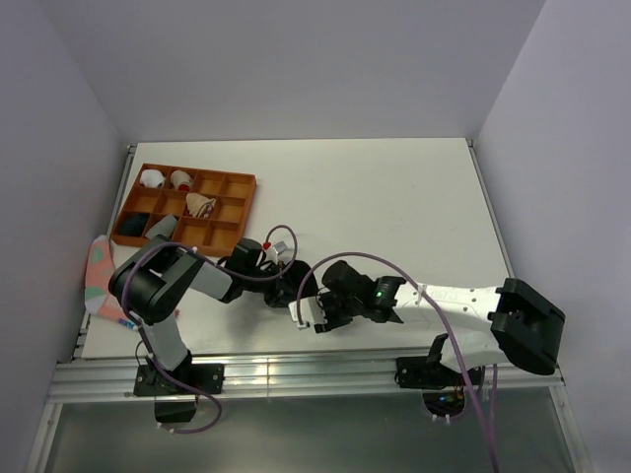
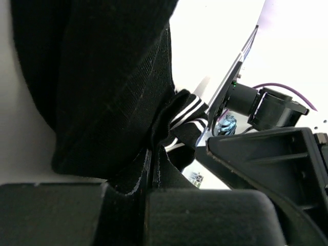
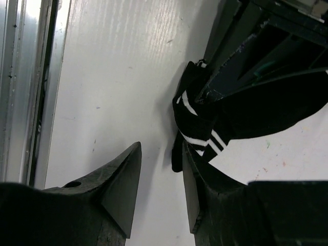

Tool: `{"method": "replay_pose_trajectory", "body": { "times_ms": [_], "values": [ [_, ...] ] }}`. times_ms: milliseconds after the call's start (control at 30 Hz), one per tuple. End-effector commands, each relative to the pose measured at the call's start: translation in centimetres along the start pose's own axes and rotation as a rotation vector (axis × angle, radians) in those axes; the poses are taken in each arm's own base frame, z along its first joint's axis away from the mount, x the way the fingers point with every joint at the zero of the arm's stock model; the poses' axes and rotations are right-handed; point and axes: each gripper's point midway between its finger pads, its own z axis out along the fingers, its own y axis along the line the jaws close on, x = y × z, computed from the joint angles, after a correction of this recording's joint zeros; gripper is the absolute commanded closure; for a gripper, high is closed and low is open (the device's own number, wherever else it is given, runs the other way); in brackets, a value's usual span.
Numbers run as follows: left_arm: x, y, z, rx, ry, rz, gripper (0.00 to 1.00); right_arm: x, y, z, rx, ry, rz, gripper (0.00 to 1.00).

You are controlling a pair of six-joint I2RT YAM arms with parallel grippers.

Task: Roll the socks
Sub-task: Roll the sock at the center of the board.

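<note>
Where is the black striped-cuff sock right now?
The black sock is near the front middle of the table, pinched in the left claw; the right wrist view shows its cuff just beyond the open right claw.

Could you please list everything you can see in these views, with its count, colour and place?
black sock: one, black with a white-striped cuff, near the middle of the table's near side.
pink sock: one, pink with teal spots, at the table's left edge.
tray: one, orange, with compartments, far left of the table.
rolled bundles: at least four, white, tan and grey, in tray compartments.
table: one, white.
left hand: one, black, shut on the black sock.
right hand: one, black, open, beside the striped cuff.
</note>
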Motion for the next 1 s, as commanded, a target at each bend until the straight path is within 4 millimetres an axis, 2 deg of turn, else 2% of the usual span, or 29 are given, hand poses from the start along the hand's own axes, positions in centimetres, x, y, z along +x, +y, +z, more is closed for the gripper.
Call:
{"method": "replay_pose_trajectory", "body": {
  "times_ms": [0,333,667,900,967],
  "values": [
    [0.0,0.5,0.1,-0.015,0.01,-0.003,1.0,-1.0,-1.2,0.3,0.057,-0.019,-0.076,0.55],
    [0.3,0.8,0.1,-0.016,0.021,0.011,1.0,0.4,-1.5,2.0,0.054,0.048,-0.114,0.56],
    [0.5,1.0,0.2,-0.029,0.035,0.031,1.0,0.9,-3.1,2.1,0.144,0.072,-0.151,0.57],
    [0.5,0.7,0.1,-0.022,0.035,0.045,1.0,1.9,-2.0,2.9,0.077,0.11,-0.144,0.57],
    [0.5,0.4,0.1,-0.017,0.036,0.048,1.0,1.6,-2.0,2.8,0.071,0.103,-0.137,0.57]
  ]
}}
